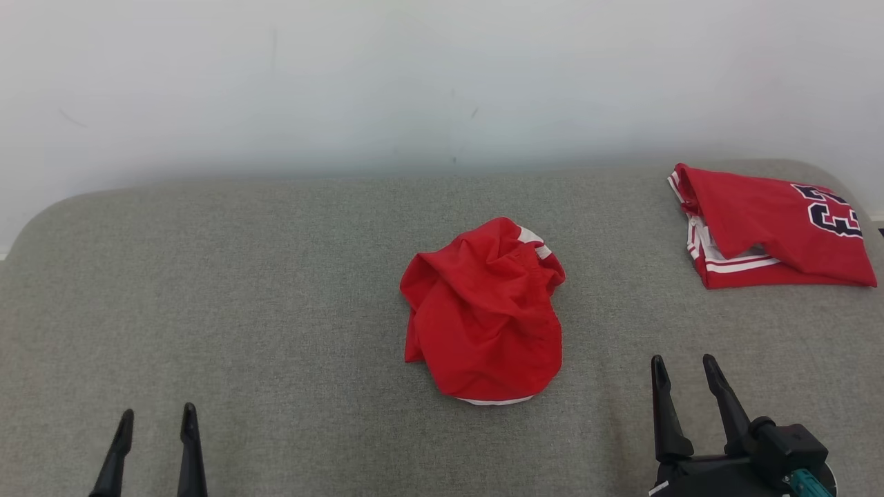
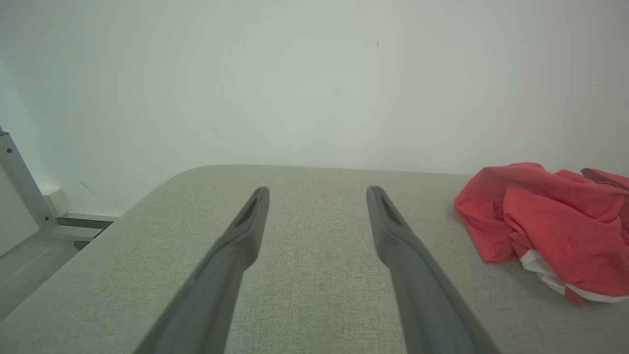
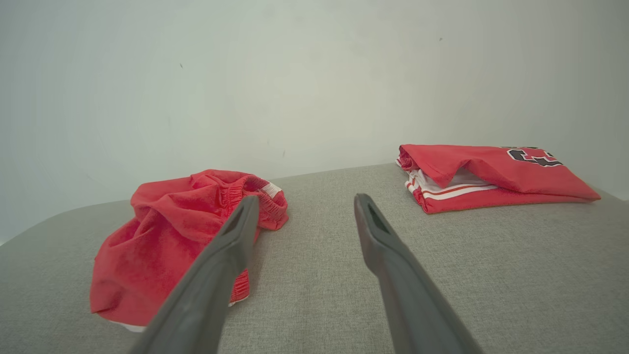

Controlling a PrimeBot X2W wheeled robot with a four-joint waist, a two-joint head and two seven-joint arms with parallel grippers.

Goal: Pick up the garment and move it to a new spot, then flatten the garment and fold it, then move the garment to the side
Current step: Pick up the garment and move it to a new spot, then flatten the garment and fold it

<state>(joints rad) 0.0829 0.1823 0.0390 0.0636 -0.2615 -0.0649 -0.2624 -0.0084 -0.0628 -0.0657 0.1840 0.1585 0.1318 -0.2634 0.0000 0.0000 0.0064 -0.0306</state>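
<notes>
While our two end effectors hang low over the near edge, the crumpled red fabric garment with white trim (image 1: pixel 483 317) lies in a loose heap at about the middle of the grey fabric-covered bench (image 1: pixel 242 290). It touches neither end effector. A white band shows along its near hem and a white tab near its far edge.

Our left end effector (image 1: pixel 157 409) sits at the lower left of the head view, well apart from the heap, its two dark fingers spread and holding nothing. In the left wrist view the heap lies off to the right of those fingers (image 2: pixel 245 231), with bare bench between them.

Our right end effector (image 1: pixel 682 359) is nearer, just to the right of the garment's near end, likewise released and empty. In the right wrist view its left finger (image 3: pixel 231 246) crosses in front of the heap; we cannot tell from that view whether it touches the cloth, though the head view shows a gap.

At the far right corner of the bench rests a folded red jersey with white stripes and dark numerals (image 1: pixel 766 221), well apart from the heap. A plain pale wall (image 1: pixel 414 83) stands behind the bench.
</notes>
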